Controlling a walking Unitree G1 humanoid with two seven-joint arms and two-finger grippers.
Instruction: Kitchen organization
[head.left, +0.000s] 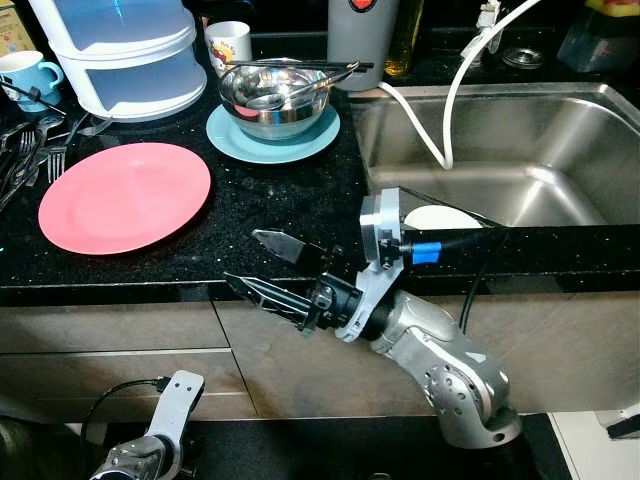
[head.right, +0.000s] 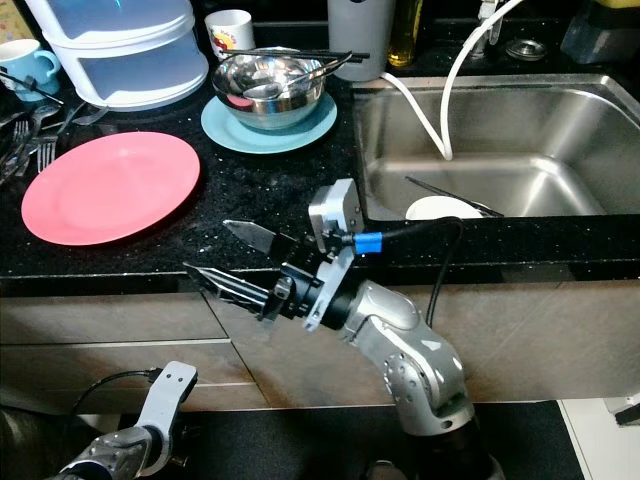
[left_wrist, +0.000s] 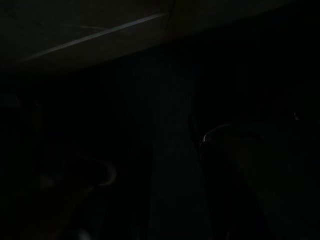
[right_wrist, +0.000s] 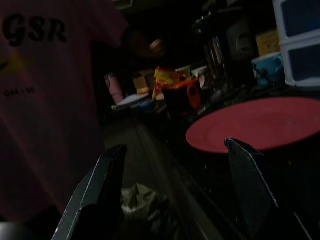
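Note:
My right gripper (head.left: 257, 267) hovers open and empty at the front edge of the black counter (head.left: 280, 205), its fingers pointing left; the right wrist view shows its fingers (right_wrist: 100, 190) spread wide. Left of it on the counter lies a pink plate (head.left: 125, 196), also seen as the pink plate (right_wrist: 260, 122) past the fingers. Further back, a steel bowl (head.left: 278, 95) holding a spoon, with chopsticks across it, sits on a teal plate (head.left: 300, 146). My left arm (head.left: 150, 440) hangs idle low at the cabinet front.
A steel sink (head.left: 560, 150) to the right holds a white dish (head.left: 440, 216) and a white hose (head.left: 450, 100). White-blue plastic drawers (head.left: 125, 50), a white mug (head.left: 228, 42), a blue mug (head.left: 25, 75) and forks (head.left: 30, 150) stand at the back left. A person's pink shirt (right_wrist: 45, 100) is beside the counter.

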